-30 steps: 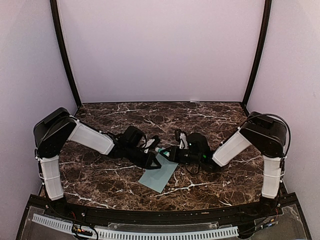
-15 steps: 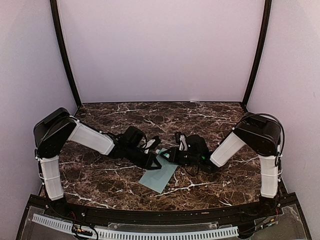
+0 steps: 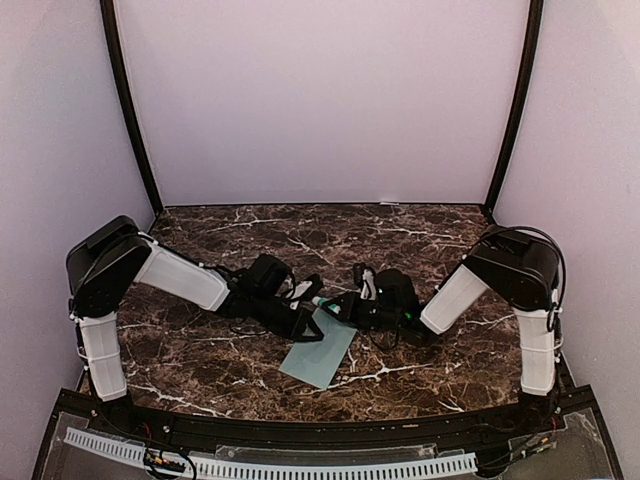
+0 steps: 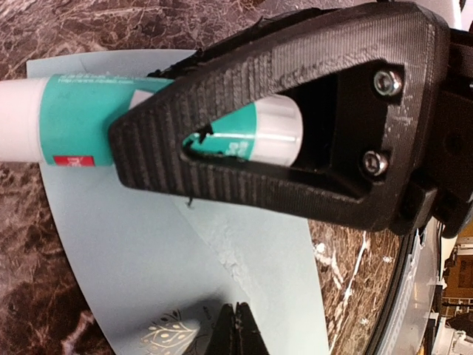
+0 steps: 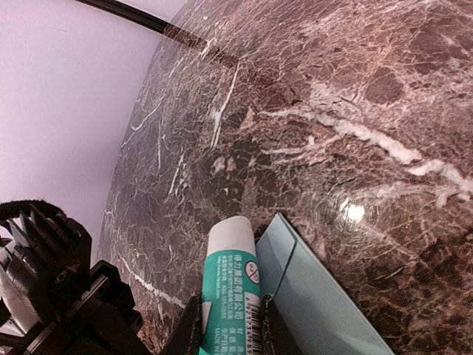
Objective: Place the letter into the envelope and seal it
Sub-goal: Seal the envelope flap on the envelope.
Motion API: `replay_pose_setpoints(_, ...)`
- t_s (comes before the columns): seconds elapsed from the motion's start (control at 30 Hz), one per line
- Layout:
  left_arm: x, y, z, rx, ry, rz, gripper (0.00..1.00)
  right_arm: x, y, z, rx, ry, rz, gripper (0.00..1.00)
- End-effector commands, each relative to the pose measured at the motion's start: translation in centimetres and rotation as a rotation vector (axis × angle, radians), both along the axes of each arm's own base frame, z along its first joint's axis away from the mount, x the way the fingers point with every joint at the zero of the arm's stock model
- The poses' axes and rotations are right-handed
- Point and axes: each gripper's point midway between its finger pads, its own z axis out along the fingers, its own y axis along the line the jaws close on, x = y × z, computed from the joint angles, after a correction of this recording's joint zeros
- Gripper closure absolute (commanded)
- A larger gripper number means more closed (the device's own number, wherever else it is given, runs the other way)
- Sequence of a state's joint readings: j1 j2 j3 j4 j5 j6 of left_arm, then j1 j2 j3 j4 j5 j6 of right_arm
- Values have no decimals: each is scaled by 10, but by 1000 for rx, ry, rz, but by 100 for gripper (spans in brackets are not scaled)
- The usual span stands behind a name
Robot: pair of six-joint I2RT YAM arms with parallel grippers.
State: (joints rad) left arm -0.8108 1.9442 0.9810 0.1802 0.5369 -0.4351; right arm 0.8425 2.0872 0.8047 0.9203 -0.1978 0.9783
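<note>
The pale teal envelope (image 3: 320,355) lies flat on the marble between the two arms, also seen as a teal sheet (image 4: 140,251) in the left wrist view. My left gripper (image 4: 240,334) is shut, its tips resting on the envelope. Beside them shows an ornamented corner of the letter (image 4: 164,334). My right gripper (image 5: 229,325) is shut on a teal and white glue stick (image 5: 230,285), whose white end hangs over the envelope's far edge (image 5: 325,296). A whitish glue smear (image 4: 230,260) runs along a fold. Most of the letter is hidden.
Dark marble table (image 3: 420,240) with pale purple walls on three sides. The black ribbed finger (image 4: 244,159) of the right gripper fills the upper left wrist view, close above my left fingertips. A black front rail (image 3: 300,430) borders the near edge.
The right arm has shifted slightly left, carrying the glue stick a little further toward the envelope. The left arm and the envelope have stayed nearly still.
</note>
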Motion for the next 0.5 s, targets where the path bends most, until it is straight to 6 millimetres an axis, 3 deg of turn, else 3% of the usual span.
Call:
replay_pose_setpoints(0.0,-27,24,-21,127,67,-22,100,5,-8,-13,-16,23,-30,91)
replay_pose_setpoints(0.47,-46,37,-19,165,80,-48,99,5,-8,-19,-29,40,-32,91)
